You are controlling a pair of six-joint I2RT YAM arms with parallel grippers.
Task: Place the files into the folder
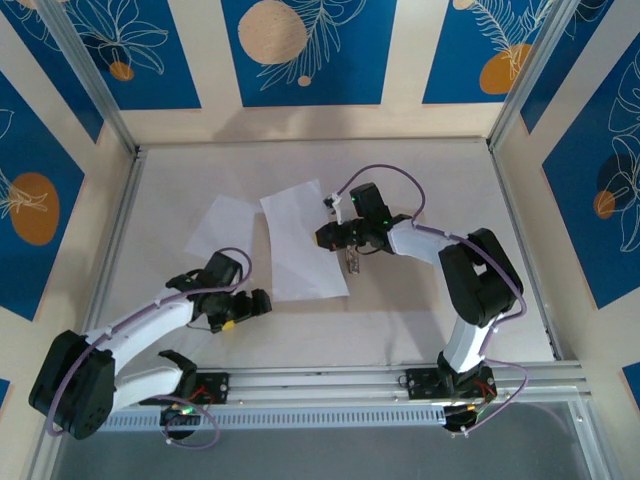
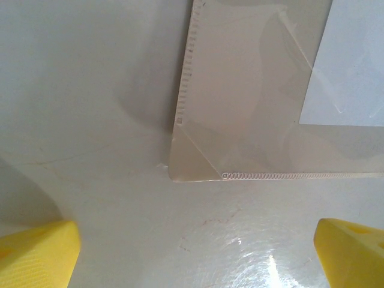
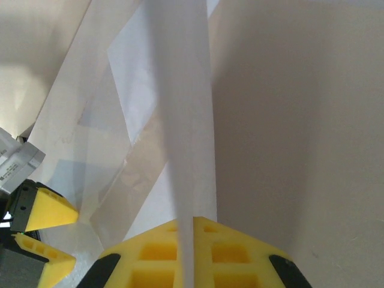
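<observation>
R claw [image 3: 193, 235] — file [image 3: 187, 120] betw. jaws

One left sheet [image 1: 222, 232] plus one right sheet [image 1: 300, 245] makes two, with one translucent folder [image 2: 240, 96]

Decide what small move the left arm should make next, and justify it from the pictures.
Probably lower the left gripper onto the folder corner and pin it. Its jaws stand open short of that corner, while the right gripper is shut on a raised white sheet, which likely needs a steady folder.
</observation>
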